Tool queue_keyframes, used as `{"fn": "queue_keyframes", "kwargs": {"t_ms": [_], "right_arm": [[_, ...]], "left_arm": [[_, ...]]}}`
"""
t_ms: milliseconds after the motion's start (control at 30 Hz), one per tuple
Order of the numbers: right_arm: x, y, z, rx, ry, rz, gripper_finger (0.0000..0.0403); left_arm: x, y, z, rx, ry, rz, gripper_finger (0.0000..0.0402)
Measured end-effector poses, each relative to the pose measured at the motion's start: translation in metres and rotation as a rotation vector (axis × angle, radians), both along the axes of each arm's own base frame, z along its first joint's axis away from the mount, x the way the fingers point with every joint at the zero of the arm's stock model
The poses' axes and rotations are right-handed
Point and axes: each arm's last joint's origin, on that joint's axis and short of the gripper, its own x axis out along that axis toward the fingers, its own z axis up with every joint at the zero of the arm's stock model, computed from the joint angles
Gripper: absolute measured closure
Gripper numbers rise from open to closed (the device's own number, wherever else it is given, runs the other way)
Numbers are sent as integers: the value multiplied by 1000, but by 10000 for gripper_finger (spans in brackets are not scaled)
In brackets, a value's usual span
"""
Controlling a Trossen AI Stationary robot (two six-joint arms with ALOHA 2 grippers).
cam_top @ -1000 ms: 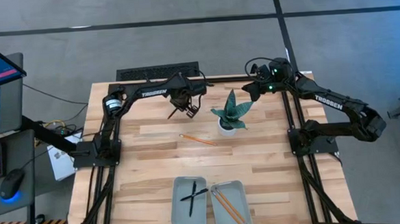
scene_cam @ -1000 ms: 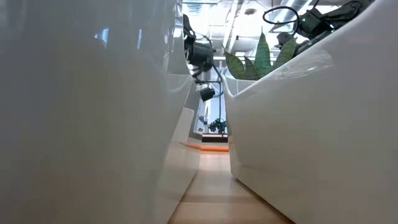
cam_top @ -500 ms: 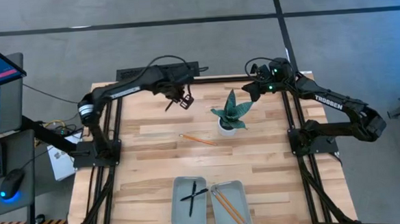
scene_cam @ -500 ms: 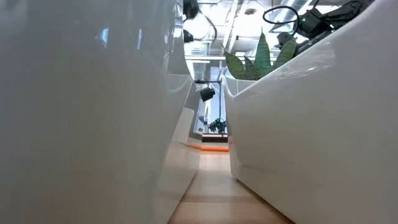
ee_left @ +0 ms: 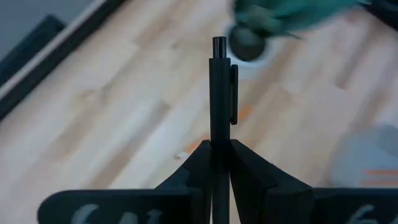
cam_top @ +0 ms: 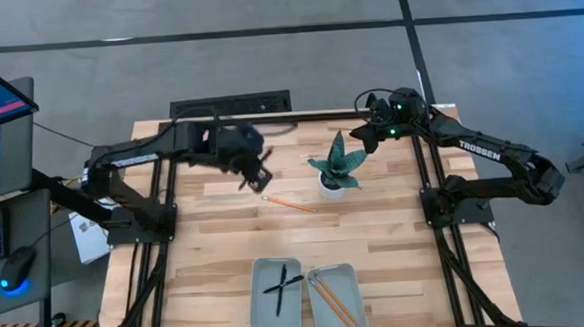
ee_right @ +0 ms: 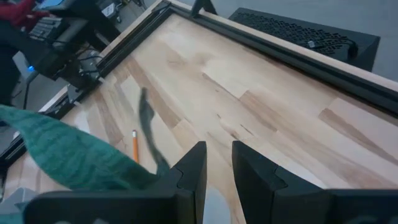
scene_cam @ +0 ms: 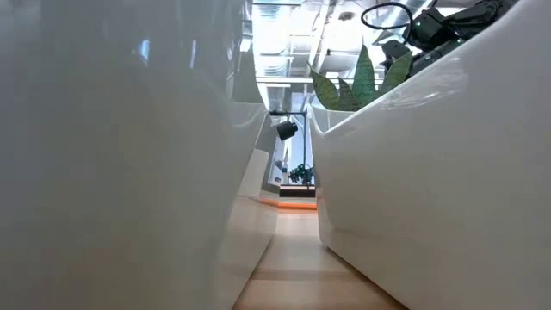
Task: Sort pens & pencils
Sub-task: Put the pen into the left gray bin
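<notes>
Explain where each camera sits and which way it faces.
High: overhead, looking straight down; both arms, wooden table, grey trays.
Low: table height between grey tray walls; arm parts show above.
Left wrist: behind the left claw, shut on a thin black pen.
Right wrist: behind the right claw, facing the tabletop.
Shared: green potted plant, orange pencil.

From my overhead feed I read only "TROSSEN", in white letters on the right arm (cam_top: 480,151); nothing else is legible.
</notes>
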Motion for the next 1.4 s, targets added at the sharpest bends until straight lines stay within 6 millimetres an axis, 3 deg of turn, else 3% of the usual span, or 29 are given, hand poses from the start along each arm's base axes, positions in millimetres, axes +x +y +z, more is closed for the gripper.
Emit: {"fn": "queue_keyframes", "kwargs": {"t_ms": [233,500,867,1067,1400], "right_arm": [[7,8,0,29,-7,30,305],[16,20,0,50,-10,84,305],[8,24,11,54,-52,58,305],[1,30,18,83,-76,39,305],[4,42,22,91,-92,82,305]], "left_arm": [[7,-53,3,0,-95,-109,372],[17,-93,-10,-29,-98,-152,372],[26,-146,-60,-107,-25,-147,372],[41,-173,-90,-145,14,-190,372],[69,-192,-140,-168,130,-307,372]]}}
